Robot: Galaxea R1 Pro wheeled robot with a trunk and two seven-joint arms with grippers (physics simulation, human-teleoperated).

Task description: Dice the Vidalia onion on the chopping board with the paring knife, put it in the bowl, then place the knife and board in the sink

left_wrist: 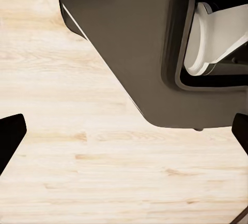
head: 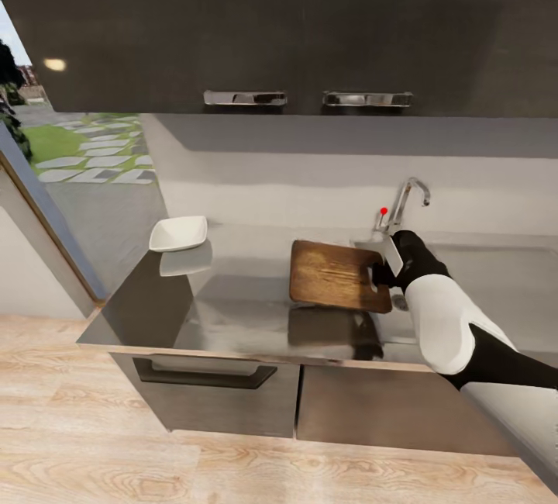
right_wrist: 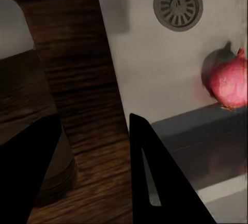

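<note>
The right gripper (head: 381,270) clamped the right short edge of the chopping board (head: 335,274), 1 finger in the handle slot and 1 outside the edge, apparently to move it. The board was held above the countertop (head: 232,310), overhanging the basin. The sink held the onion (right_wrist: 231,79), undiced. The bowl (head: 179,233), far left, looked empty. Left gripper (left_wrist: 124,141): wide, holding nothing.
</note>
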